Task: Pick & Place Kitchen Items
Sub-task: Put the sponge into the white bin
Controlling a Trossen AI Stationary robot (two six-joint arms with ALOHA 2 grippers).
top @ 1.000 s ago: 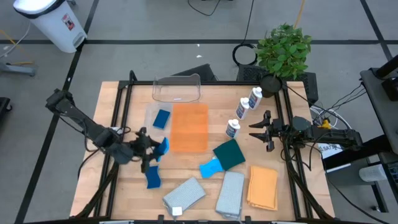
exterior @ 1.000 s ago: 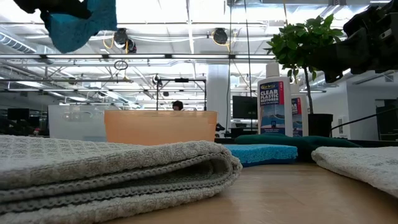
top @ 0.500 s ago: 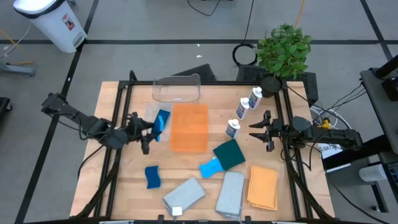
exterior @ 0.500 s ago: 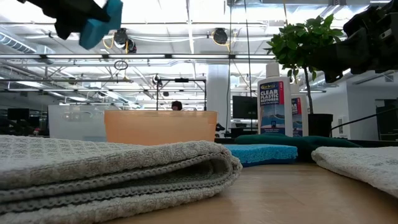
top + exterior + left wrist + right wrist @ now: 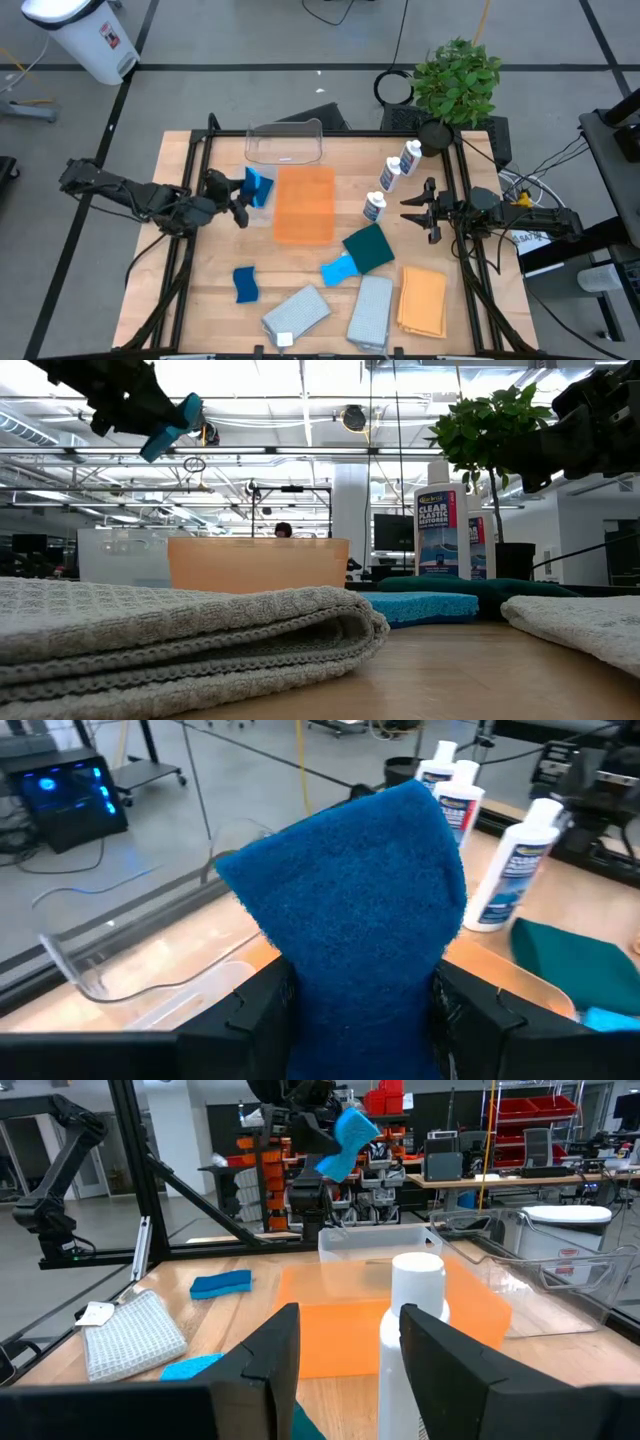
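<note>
My left gripper point(image 5: 243, 196) is shut on a small blue sponge point(image 5: 350, 900), in the air over the table's left half beside the orange tub point(image 5: 305, 205). The low view shows this sponge point(image 5: 170, 425) high up. A second blue sponge point(image 5: 246, 284) lies flat on the table nearer the front. My right gripper point(image 5: 413, 208) waits open at the table's right edge. One of three white bottles point(image 5: 375, 206) stands upright just in front of it. A dark green pad point(image 5: 368, 248), a light blue pad point(image 5: 340, 268), grey cloths point(image 5: 297, 312) and an orange cloth point(image 5: 422, 300) lie flat. My left gripper pinches one end of the blue sponge point(image 5: 360, 995) between its two fingers. The fingers come from the table's left, nearly level. The rest of the sponge sticks out past the fingertips, lifted clear of the table.
A clear plastic tub point(image 5: 285, 143) stands at the far edge, left of the other bottles point(image 5: 411, 156). A potted plant point(image 5: 457, 80) stands beyond the far right corner. Black frame rails point(image 5: 190, 180) run along both sides of the table.
My left gripper has swung toward the table's far edge with the blue sponge and has turned. The sponge stays lifted clear and now shows edge-on in the low view.
</note>
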